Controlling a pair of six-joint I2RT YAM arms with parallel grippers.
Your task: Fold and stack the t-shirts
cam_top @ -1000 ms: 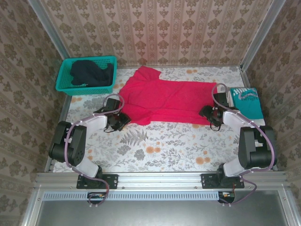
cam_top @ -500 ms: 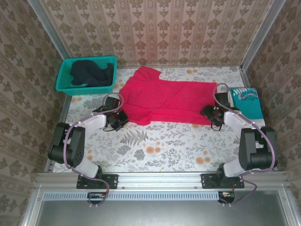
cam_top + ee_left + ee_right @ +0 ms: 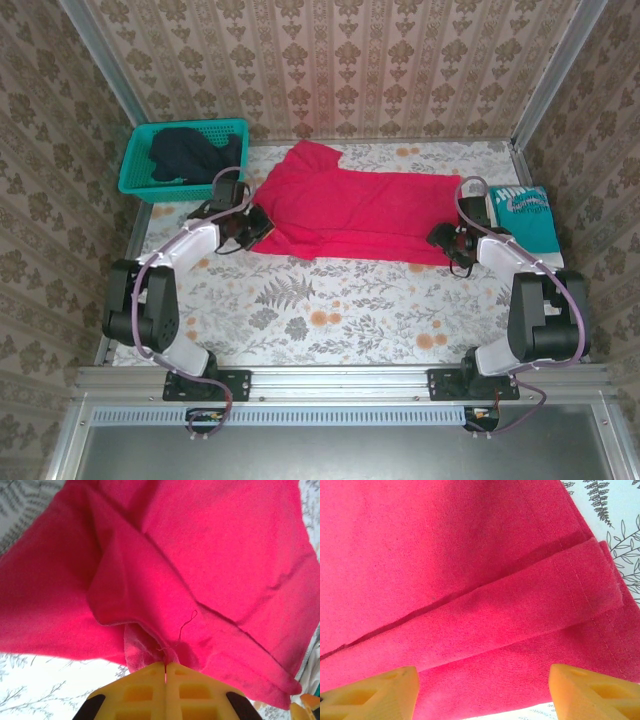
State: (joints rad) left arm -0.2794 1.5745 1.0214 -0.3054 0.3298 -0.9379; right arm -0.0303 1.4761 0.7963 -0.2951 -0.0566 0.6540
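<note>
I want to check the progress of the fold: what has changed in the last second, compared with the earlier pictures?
The left gripper, shut on the left edge of the red shirt, moved away from the robot, toward the basket, taking that edge along. The right gripper, open over the shirt's other end, the teal shirt and the dark shirt in the basket stayed put.

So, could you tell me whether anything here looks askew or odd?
The red t-shirt lies crooked and bunched where the left hand pinches it, a loose thread dangling there. The dark t-shirt sits crumpled in the basket.
</note>
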